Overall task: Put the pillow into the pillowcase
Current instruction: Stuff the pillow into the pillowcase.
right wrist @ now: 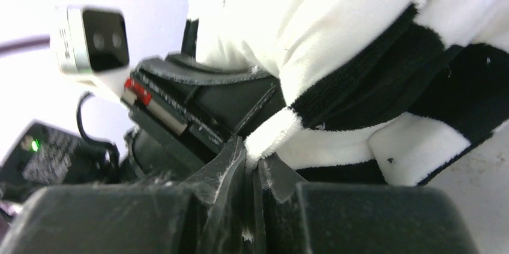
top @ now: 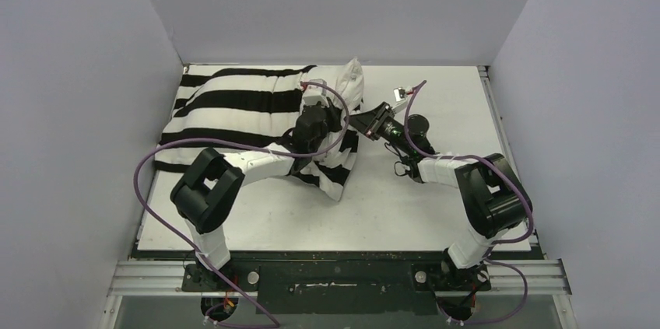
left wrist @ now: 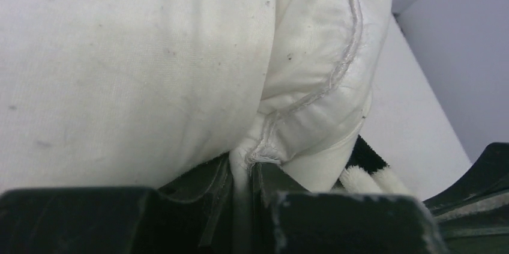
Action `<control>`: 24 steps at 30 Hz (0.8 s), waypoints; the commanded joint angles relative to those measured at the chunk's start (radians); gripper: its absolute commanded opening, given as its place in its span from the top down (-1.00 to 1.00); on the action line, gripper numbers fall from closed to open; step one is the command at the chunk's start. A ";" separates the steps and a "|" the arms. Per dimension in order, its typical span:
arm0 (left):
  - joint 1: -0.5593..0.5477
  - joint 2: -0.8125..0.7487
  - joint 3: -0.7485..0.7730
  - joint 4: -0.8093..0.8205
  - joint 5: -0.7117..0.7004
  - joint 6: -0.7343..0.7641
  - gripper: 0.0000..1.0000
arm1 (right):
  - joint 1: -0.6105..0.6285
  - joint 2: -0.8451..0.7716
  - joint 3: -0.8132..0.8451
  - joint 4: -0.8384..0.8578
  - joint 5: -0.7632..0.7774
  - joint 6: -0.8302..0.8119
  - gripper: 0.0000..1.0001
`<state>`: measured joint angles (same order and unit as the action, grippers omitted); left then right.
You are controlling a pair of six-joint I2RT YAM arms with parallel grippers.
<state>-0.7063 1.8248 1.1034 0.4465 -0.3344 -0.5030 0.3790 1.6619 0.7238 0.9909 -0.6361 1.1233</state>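
Noting from the overhead view: the pillowcase (top: 233, 103) lies on the table (top: 436, 212) with its long axis running roughly 8 o'clock to 2 o'clock. Its open mouth is at the 2 o'clock end.

- Contents: most of the pillow (top: 348, 80) appears to be inside the striped sleeve. Only a bare white corner pokes out of the mouth, up toward 1 o'clock.
- Left claw (left wrist: 252, 173): pressed together on the stitched seam at the pillow's corner. The seam runs up and away from the tips toward 12 o'clock in the wrist view, and a bit of striped cloth shows at 3 o'clock.
- Right claw (right wrist: 255, 167): pinching a white plush fold of the pillowcase hem, with the black band of the cloth just above it toward 1 o'clock.
- Both claws sit at the mouth, just beside each other. The left is on the filling, the right on the sleeve.

Judgement: the step in hand is seating the last corner. You'll want the hem drawn toward 1 o'clock over the bare corner while the seam is fed back toward 8 o'clock. Watch the close quarters between the claws. The thin hem fold could slip.
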 commanded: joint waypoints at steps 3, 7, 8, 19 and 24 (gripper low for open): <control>0.012 0.098 -0.290 0.267 -0.185 -0.092 1.00 | 0.134 -0.197 0.085 0.783 0.037 0.317 1.00; -0.069 0.066 -0.304 0.425 -0.215 0.096 1.00 | 0.142 -0.246 0.057 0.710 0.091 0.313 1.00; -0.084 0.061 -0.329 0.475 -0.199 0.129 1.00 | 0.142 -0.257 0.045 0.715 0.104 0.326 1.00; -0.131 -0.141 -0.637 0.731 0.033 -0.002 0.48 | 0.105 -0.347 -0.054 0.394 0.013 0.081 1.00; -0.138 -0.484 -0.567 0.304 0.132 -0.165 -0.04 | 0.063 -0.362 -0.122 0.258 0.006 -0.065 1.00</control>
<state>-0.8291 1.5196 0.5125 1.2545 -0.3302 -0.5148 0.4694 1.4162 0.5774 0.9550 -0.5663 1.1580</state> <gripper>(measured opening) 0.477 0.064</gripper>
